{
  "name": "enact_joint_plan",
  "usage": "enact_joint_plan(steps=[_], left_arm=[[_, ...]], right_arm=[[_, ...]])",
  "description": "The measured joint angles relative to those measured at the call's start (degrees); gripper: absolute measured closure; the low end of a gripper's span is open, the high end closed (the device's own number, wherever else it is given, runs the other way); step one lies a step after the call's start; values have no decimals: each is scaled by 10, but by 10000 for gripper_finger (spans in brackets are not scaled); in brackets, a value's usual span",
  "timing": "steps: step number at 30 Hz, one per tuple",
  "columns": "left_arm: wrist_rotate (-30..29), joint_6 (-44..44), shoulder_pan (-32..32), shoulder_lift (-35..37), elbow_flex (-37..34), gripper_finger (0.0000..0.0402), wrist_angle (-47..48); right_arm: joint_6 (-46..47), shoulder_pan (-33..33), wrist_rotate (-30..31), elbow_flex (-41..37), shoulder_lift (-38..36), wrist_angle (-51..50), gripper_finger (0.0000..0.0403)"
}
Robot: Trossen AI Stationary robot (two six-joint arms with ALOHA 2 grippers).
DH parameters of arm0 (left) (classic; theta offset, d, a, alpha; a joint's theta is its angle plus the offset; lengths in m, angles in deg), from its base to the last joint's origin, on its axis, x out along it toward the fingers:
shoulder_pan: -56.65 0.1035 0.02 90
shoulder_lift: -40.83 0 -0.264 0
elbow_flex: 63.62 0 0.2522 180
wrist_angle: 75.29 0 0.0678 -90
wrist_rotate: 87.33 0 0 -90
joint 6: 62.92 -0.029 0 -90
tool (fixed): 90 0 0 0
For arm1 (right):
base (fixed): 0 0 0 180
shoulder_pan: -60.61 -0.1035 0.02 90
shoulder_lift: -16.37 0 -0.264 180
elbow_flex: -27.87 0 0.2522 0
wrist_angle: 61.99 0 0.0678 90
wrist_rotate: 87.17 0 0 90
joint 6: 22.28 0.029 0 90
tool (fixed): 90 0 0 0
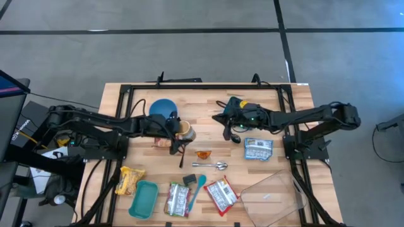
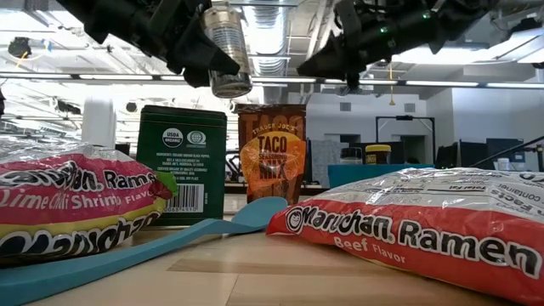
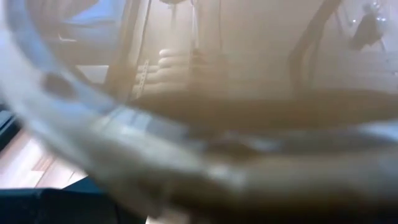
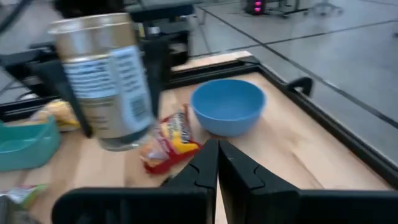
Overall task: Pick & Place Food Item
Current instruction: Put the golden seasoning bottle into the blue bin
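Observation:
A clear glass jar [image 4: 102, 81] with a gold lid and a white label hangs upright above the middle of the table, also seen from overhead as the jar [image 1: 185, 131] and from table height as the jar [image 2: 228, 47]. My left gripper [image 1: 178, 131] reaches in from the table's left and is closed around it. The jar's glass [image 3: 186, 143] fills the left wrist view. My right gripper [image 4: 217, 165] is shut and holds nothing; it hovers to the jar's right, as the right gripper [image 1: 227, 124] in the overhead view. My left gripper holds the jar by its side wall [image 4: 146, 93], one dark finger on each side of the body below the lid. The fingers come nearly level from the table's left. The jar stands upright in the hold, lifted clear of the table.
A blue bowl [image 1: 163, 108] sits at the far left of the jar, and a red-yellow packet [image 4: 171, 137] lies below it. Ramen packets [image 1: 220, 194], a teal container [image 1: 144, 198], a spoon [image 1: 211, 165] and a clear tub [image 1: 274, 192] fill the near half. A green tin [image 2: 181, 164] stands nearby.

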Motion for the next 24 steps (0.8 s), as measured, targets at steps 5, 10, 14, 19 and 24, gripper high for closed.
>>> enact_joint_plan(steps=[5,10,14,19,24], left_arm=[[42,2,36,0,5,115,-3],[46,1,56,0,5,115,-18],[74,2,61,-5,5,115,-38],[89,2,61,-53,20,116,-69],[93,-3,61,-121,73,116,-45]], right_arm=[[-25,0,-46,25,25,0,397],[-30,2,-55,38,43,-1,397],[-29,11,-55,38,38,-22,397],[-25,19,-55,38,17,-65,397],[-24,16,-55,38,7,-84,397]])
